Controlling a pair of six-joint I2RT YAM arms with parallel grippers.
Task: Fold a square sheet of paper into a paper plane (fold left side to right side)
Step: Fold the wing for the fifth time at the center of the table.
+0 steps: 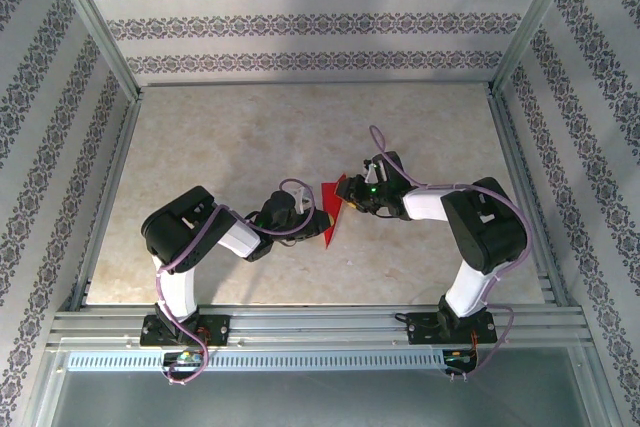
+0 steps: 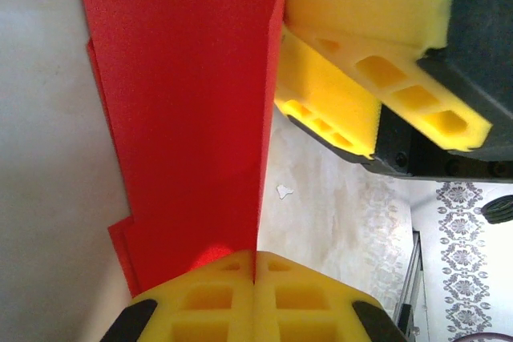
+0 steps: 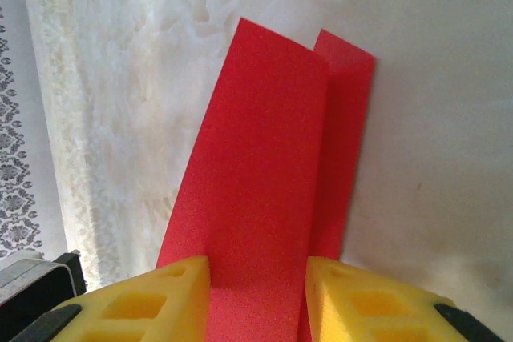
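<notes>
The square sheet of paper point(image 1: 332, 209) is bright red and folded into a narrow, pointed, layered strip at the table's middle, between the two arms. My left gripper point(image 1: 316, 220) holds its near end. In the left wrist view the yellow fingers point(image 2: 255, 260) are pressed together with the paper's point(image 2: 192, 102) upright edge pinched in their seam. My right gripper point(image 1: 352, 197) is at the far end. In its wrist view the jaws point(image 3: 258, 274) stand apart, and the red flap point(image 3: 264, 158) runs through the gap. The right gripper's fingers point(image 2: 337, 94) sit against the paper's right edge.
The table point(image 1: 250, 137) has a pale marbled top. Metal rails point(image 1: 320, 325) border it at the front and sides, with patterned walls behind. A tiny white scrap point(image 2: 284, 191) lies on the table right of the paper.
</notes>
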